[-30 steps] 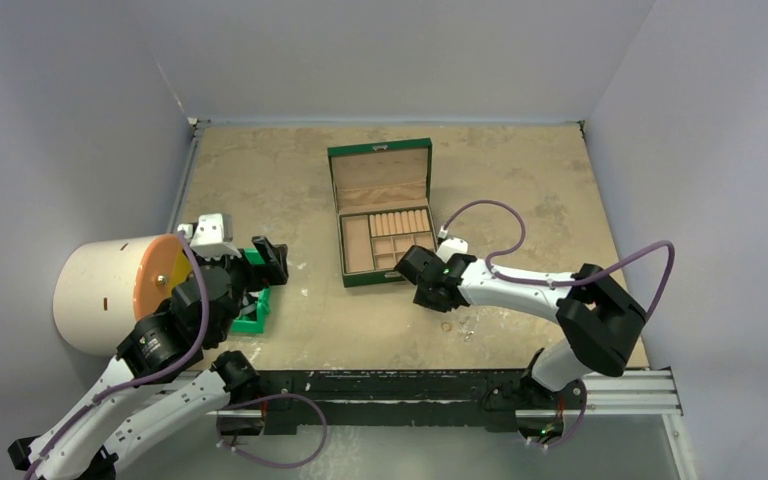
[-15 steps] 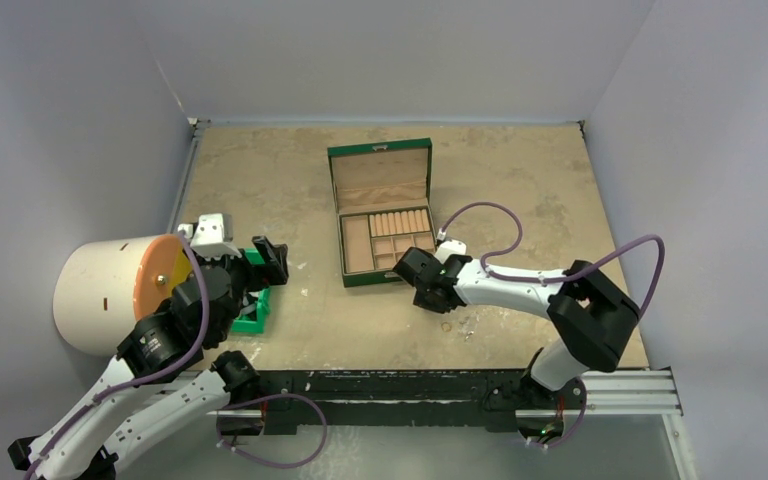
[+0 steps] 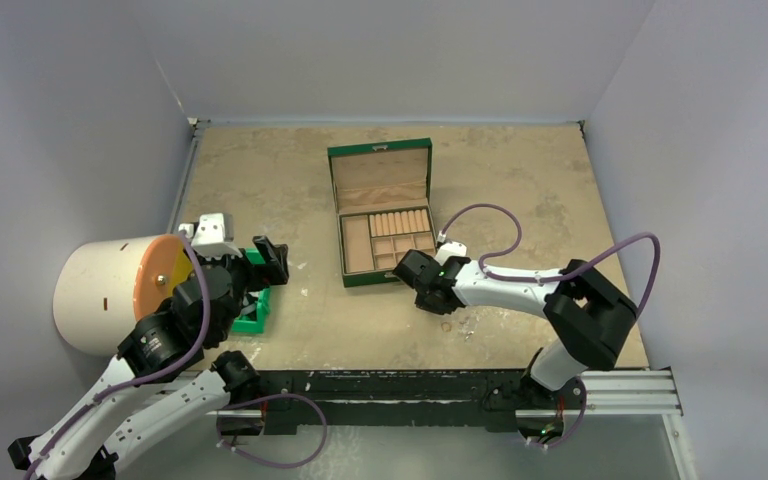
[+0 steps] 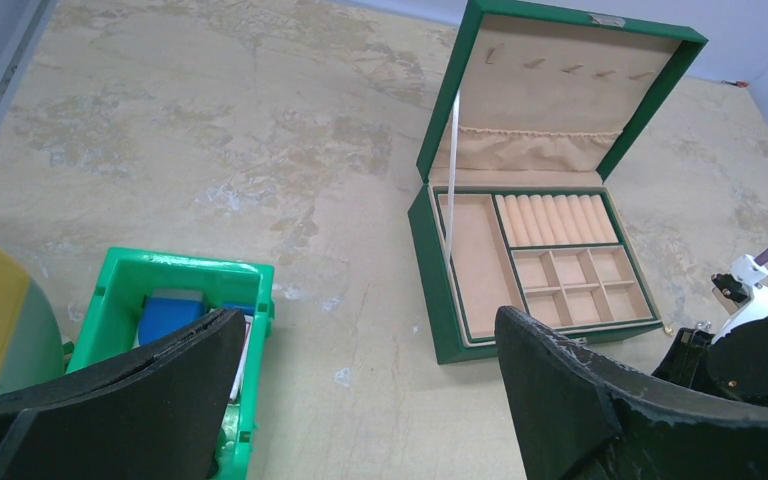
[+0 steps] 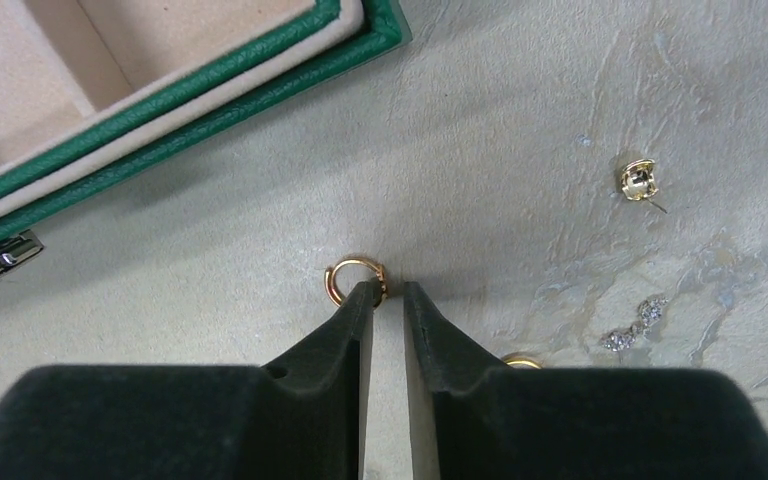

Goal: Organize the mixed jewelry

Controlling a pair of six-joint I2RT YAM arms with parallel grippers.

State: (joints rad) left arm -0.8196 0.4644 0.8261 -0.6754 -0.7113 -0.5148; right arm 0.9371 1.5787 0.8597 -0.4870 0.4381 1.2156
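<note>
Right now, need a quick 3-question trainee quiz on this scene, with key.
1. True or false: the box is open.
2. Pick one: the ring at the right gripper tips lies A) in the box, B) on the table, C) on the lid.
3. Fill in: the left gripper is ___ and holds nothing.
Key: 1 true; 2 B; 3 open.
</note>
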